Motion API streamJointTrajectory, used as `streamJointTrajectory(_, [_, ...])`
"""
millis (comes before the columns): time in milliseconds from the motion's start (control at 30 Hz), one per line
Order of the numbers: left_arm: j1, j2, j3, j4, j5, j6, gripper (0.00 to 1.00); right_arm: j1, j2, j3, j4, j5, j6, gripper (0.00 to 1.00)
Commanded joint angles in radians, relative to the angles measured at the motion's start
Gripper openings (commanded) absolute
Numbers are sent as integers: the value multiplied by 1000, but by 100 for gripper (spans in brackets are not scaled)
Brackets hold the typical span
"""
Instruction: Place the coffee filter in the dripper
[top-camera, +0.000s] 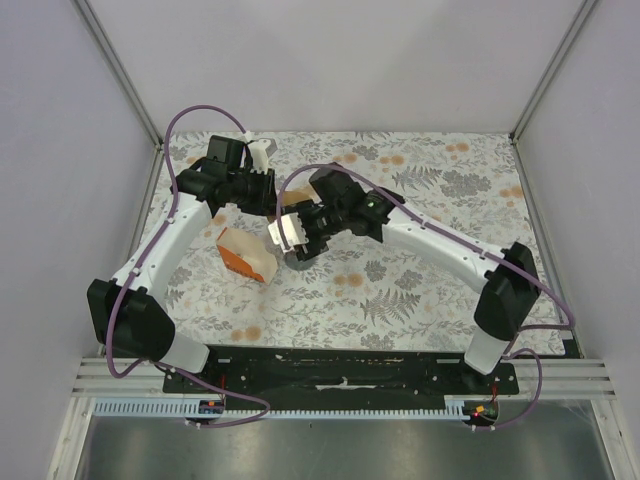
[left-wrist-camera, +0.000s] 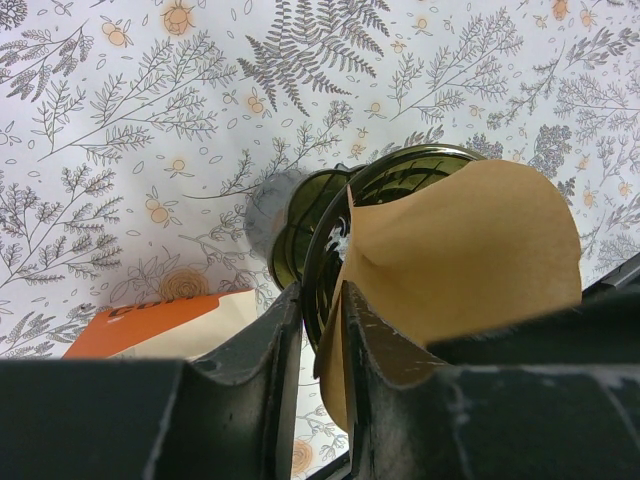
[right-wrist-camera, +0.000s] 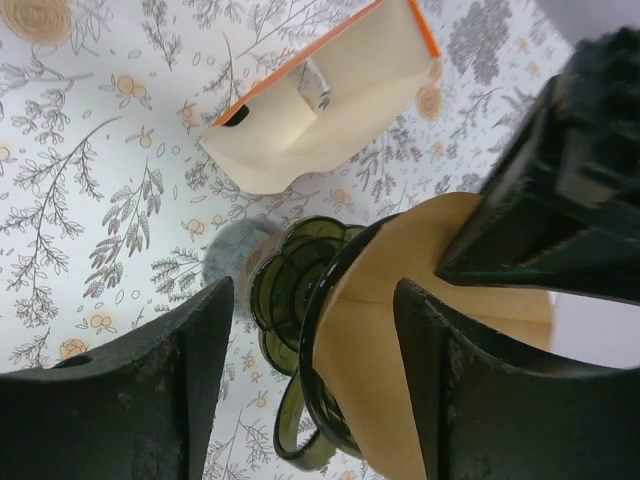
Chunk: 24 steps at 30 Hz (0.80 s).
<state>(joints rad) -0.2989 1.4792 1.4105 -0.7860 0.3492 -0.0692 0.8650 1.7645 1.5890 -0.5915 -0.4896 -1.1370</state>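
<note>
Shows a fern-print table between lilac walls; near its centre, left gripper pinching the dripper with the coffee filter inside, right gripper spread open.

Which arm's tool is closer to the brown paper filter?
Left. The left tool pinches the coffee filter at the rim of the dripper; the right tool stands open astride that rim, contact unclear.

**Colours and prints**

My fingers are black. The coffee filter is plain tan-brown, the dripper translucent dark green, the carton orange and cream. The tablecloth is white with grey ferns and orange flowers.
</note>
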Motion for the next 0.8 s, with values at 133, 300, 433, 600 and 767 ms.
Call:
streamJointTrajectory(133, [-2, -5, 4, 18, 30, 22, 28, -24, -172, 54, 9, -239, 163, 78])
streamJointTrajectory(300, [-3, -7, 2, 19, 30, 20, 27, -110, -224, 78, 121, -377, 464, 85])
streamJointTrajectory(433, [-2, -7, 2, 22, 33, 20, 27, -164, -160, 100, 314, -108, 839, 87])
streamJointTrajectory(600, [-3, -10, 1, 27, 34, 16, 26, -169, -4, 213, 223, 77, 930, 86])
streamJointTrajectory(767, [-5, -8, -1, 28, 36, 16, 26, -169, 81, 235, 216, 82, 938, 88])
